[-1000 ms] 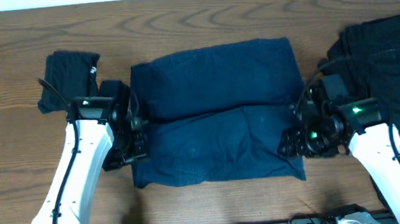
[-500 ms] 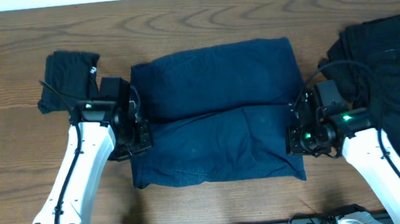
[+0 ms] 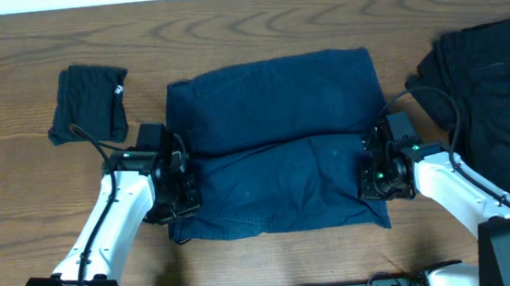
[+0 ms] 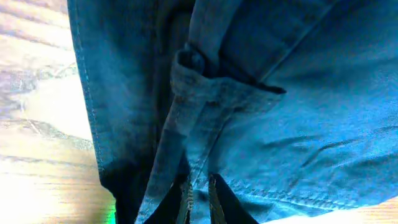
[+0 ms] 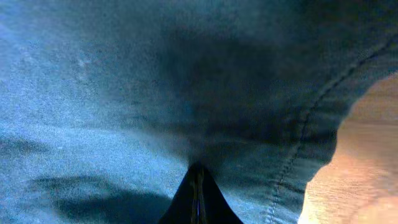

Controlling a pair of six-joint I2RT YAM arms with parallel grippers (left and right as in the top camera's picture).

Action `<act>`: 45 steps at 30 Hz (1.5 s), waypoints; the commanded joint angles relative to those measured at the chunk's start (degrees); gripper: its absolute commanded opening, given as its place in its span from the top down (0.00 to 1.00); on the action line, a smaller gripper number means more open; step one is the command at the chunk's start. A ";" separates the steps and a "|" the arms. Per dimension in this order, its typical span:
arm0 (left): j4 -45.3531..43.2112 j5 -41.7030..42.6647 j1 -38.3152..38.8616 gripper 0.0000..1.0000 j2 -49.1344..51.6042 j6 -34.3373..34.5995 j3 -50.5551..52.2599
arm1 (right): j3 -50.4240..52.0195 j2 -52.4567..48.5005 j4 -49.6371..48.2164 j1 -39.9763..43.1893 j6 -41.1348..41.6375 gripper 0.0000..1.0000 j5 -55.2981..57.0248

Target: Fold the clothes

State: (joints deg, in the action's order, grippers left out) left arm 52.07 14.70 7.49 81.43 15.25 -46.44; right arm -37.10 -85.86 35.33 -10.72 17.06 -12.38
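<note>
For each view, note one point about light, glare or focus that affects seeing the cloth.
Overhead: evenly lit and sharp, though the black clothes at right lose detail. Left wrist: navy garment clear, table glaring white. Right wrist: the cloth looks soft, with a dark shadow across its middle.

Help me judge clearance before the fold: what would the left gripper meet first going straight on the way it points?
The navy shorts: the left gripper looks shut on their edge, and a doubled seam lies right ahead of its tips. Past that only more cloth shows; depth is unclear.
</note>
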 commanded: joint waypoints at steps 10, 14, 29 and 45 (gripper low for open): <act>1.46 0.33 -0.28 0.87 -0.09 0.55 1.07 | 1.86 -3.72 10.51 9.66 9.81 0.99 12.15; 2.64 0.33 -0.28 0.86 -0.09 0.55 1.07 | 1.16 -0.35 12.35 14.60 7.41 0.97 9.70; -0.33 3.69 -0.31 0.94 -0.11 -0.28 -2.03 | -12.57 3.17 19.56 16.72 -2.01 0.92 -6.14; -18.18 -0.70 -0.35 0.58 1.46 -2.71 -2.91 | -15.30 2.80 12.63 16.65 -6.54 0.90 -5.99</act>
State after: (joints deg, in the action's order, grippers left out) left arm 34.20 15.84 7.49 81.73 12.84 -48.36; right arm -52.75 -83.50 48.71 5.67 11.86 -17.63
